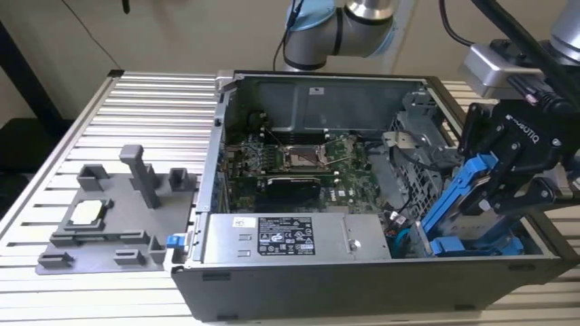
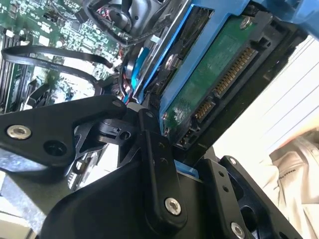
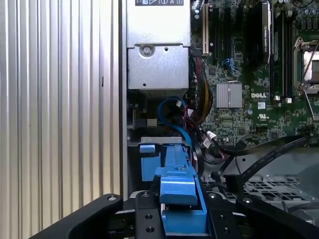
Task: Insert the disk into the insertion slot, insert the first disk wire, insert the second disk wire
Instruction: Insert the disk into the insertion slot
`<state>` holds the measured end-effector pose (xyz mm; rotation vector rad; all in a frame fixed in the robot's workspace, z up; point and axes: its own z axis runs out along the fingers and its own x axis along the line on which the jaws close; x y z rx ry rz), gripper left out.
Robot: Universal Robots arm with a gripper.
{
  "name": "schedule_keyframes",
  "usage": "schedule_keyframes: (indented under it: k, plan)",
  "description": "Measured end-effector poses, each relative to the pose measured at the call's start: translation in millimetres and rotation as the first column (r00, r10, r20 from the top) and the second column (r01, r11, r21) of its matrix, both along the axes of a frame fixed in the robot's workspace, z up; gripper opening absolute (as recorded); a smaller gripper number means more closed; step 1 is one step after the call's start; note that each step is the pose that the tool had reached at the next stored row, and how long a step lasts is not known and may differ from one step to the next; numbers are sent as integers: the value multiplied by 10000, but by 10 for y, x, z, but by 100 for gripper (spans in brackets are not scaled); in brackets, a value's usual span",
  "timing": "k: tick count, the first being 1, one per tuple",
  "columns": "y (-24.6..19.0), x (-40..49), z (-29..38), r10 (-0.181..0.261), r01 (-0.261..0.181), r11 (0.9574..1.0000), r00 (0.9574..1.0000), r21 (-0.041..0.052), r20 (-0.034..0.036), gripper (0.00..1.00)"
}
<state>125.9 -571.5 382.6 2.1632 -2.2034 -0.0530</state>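
My gripper (image 1: 504, 195) is shut on the disk (image 1: 460, 204), a drive clipped in a bright blue frame. It holds the disk tilted over the front right corner of the open computer case (image 1: 299, 285). The disk's lower end reaches down beside a similar blue carrier (image 1: 476, 246). The insertion slot lies under the disk and is mostly hidden by it. In the second wrist view the disk's green circuit board (image 2: 212, 82) and its connector pins face outward past the black fingers (image 2: 152, 144). In the first wrist view the blue frame (image 3: 178, 191) sits between the fingers of the gripper (image 3: 179, 211).
Loose blue cable (image 3: 171, 107) and black cables (image 2: 55, 54) lie near the bay. The power supply (image 1: 285, 238) and motherboard (image 1: 299, 159) sit inside the case. A grey plastic fixture tray (image 1: 100, 227) stands on the slatted table (image 1: 145, 109) at the exterior view's left.
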Motion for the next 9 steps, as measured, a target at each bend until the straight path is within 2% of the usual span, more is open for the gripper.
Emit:
schedule_keyframes:
  k: [9]
  plan:
    - [0, 0, -100, 0, 0, 10000, 10000, -31, -44, 33]
